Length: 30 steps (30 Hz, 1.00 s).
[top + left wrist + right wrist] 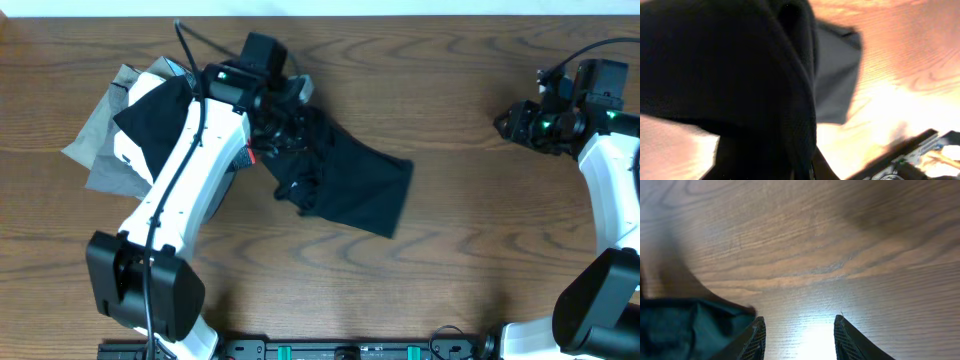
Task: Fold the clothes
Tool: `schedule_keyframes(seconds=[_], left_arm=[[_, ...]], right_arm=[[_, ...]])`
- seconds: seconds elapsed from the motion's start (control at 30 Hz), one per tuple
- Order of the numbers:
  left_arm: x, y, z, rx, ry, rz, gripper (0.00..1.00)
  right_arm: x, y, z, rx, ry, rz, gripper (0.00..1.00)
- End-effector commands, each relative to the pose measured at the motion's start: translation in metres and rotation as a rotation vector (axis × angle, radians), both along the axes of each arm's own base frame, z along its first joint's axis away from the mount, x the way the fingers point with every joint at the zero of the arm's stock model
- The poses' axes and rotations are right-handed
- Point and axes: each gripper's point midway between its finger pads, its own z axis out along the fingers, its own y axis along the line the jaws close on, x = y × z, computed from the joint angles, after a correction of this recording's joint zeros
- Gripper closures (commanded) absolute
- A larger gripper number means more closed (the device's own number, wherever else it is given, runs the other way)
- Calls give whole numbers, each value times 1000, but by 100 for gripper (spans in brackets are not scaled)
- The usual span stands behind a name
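Observation:
The clothes are a black shirt (350, 185) held up over the middle of the wooden table. My left gripper (272, 135) is up off the table at the shirt's upper left part, where the fabric is bunched, and it is shut on that fabric. In the left wrist view the black shirt (740, 75) fills most of the frame and hides the fingers. My right gripper (520, 125) hovers far to the right, apart from the shirt. It is open (800, 340) over bare wood with nothing between its fingers. A dark fabric edge (685, 330) shows at that view's lower left.
A grey cloth (95, 150) and another dark cloth (150, 120) lie heaped at the far left, partly under my left arm. The arm bases (140, 290) stand at the front edge. Bare wood (470, 230) lies between the shirt and my right arm.

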Motion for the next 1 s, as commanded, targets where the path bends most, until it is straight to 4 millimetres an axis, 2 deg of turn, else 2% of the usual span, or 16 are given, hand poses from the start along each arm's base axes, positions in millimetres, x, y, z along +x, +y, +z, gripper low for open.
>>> schedule_keyframes(seconds=[0.0,0.17,0.33,0.47,0.5,0.53,0.57,0.63,0.7,0.8,0.9,0.97], left_arm=[[-5,-19,3,79,-85,-109,94],[-18,-66,-15,98,-111,-226,94],[-24,-103,-51,153,-118,-306,93],[-32,-129,-83,165,-97,-363,87],[-33,-133,-89,168,-92,-373,78],[-36,-137,-94,169,-91,-384,65],[-38,-141,-95,164,-91,-393,59],[-40,-145,-90,157,-102,-402,46],[-41,-147,-78,143,-109,-403,38],[-41,-144,-45,132,-135,-391,37],[-35,-130,-13,158,-191,-359,29],[-29,-112,4,194,-234,-321,23]], right_arm=[[1,11,7,-9,-17,35,57],[-2,18,1,-5,0,51,58],[-5,19,-2,-1,13,53,59],[-8,20,-4,2,26,54,59],[-8,20,-4,2,27,54,59],[-8,20,-4,1,27,54,59],[-8,20,-4,1,26,54,59],[-8,20,-4,1,26,54,59],[-8,20,-4,1,26,54,59],[-8,20,-4,2,27,55,59],[-8,22,-4,5,25,59,57],[-8,25,-2,23,19,70,56]])
